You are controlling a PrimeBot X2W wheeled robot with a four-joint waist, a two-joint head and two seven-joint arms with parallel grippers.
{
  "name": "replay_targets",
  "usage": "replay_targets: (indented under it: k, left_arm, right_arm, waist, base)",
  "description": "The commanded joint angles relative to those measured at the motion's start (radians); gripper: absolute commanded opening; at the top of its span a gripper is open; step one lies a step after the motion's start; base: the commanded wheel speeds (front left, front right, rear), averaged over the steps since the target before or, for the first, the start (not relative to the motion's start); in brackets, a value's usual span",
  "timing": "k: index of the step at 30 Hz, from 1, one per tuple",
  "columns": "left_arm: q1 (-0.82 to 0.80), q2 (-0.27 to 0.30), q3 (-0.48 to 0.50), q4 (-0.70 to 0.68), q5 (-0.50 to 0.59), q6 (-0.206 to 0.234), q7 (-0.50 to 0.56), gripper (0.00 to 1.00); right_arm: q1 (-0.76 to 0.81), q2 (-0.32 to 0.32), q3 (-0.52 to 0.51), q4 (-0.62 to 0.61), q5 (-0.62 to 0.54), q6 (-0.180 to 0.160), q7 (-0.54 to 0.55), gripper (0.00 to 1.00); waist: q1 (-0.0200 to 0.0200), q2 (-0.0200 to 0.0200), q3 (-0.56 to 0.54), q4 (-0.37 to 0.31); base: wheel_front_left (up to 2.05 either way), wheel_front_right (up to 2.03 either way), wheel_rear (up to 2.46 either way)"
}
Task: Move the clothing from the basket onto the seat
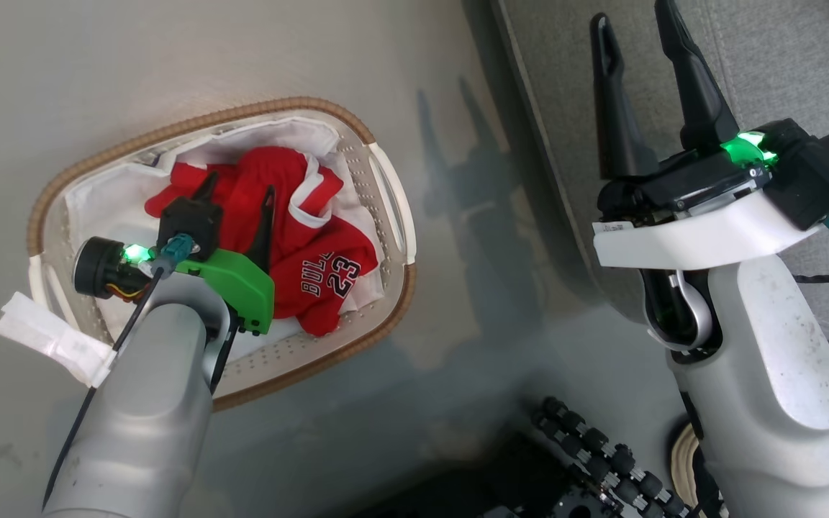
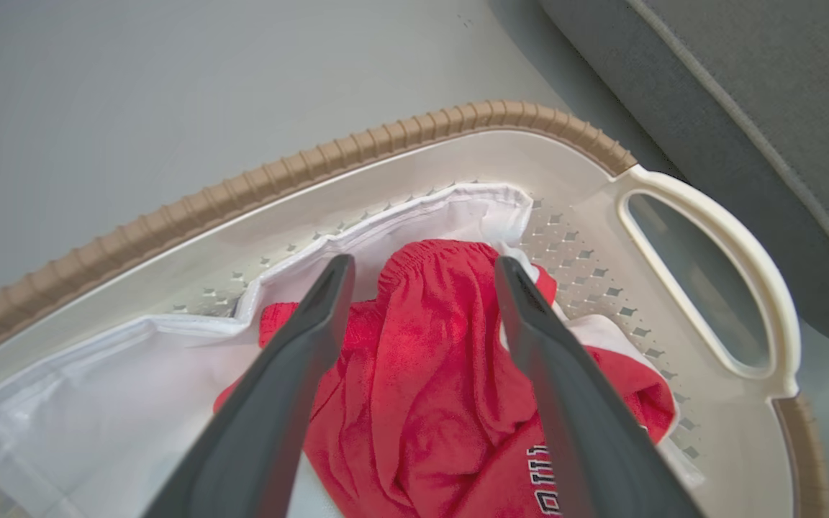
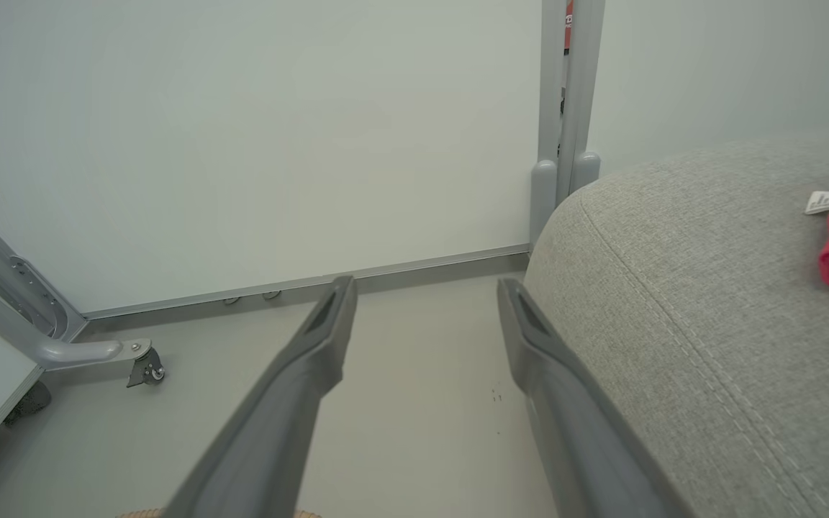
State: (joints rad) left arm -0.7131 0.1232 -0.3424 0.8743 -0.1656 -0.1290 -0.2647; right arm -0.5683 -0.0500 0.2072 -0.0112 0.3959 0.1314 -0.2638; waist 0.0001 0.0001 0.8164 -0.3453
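Grey floor (image 3: 414, 403), seat (image 3: 709, 302), perhaps wheeled white panel (image 3: 242, 144)

Soft matt cloth clothing (image 2: 429, 374); smooth perforated plastic basket (image 2: 573, 173); coarse-woven matt fabric seat (image 3: 673, 324); glossy floor (image 1: 62, 72)

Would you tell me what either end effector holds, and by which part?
Nothing is held: the left end effector is open over the red jersey clothing in the white plastic basket, the right end effector open beside the grey fabric seat.
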Motion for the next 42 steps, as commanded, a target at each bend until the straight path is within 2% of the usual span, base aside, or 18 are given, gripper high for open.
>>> replay_targets:
  k: [1, 10, 29, 42]
  left_arm:
    - [-0.029, 0.008, -0.014, 0.017, -0.008, -0.002, 0.001, 1.0]
    - [-0.108, 0.008, -0.13, 0.133, -0.065, -0.002, 0.001, 1.0]
    - [-0.203, -0.012, -0.377, 0.3, -0.255, -0.002, 0.009, 1.0]
    - [-0.25, -0.019, -0.484, 0.37, -0.31, -0.002, 0.031, 1.0]
  right_arm:
    - [-0.02, -0.002, 0.005, -0.01, 0.002, -0.001, -0.001, 1.0]
    - [-0.037, -0.003, 0.007, -0.026, -0.008, -0.001, -0.001, 1.0]
    - [-0.029, -0.003, -0.002, -0.031, -0.008, -0.001, -0.001, 1.0]
    - [-0.017, -0.003, -0.01, -0.049, -0.019, -0.001, -0.001, 1.0]
  waist:
    - [-0.0001, -0.0001, 0.04, -0.013]
    - [-0.0001, -0.0001, 0.086, -0.019]
    - [-0.0001, -0.0001, 0.122, -0.025]
    - [-0.0001, -0.0001, 0.141, -0.013]
  base:
    - [0.0, 0.0, 0.0]
    - [0.0, 0.0, 0.0]
    - [0.0, 0.0, 0.0]
    - [0.0, 0.0, 0.0]
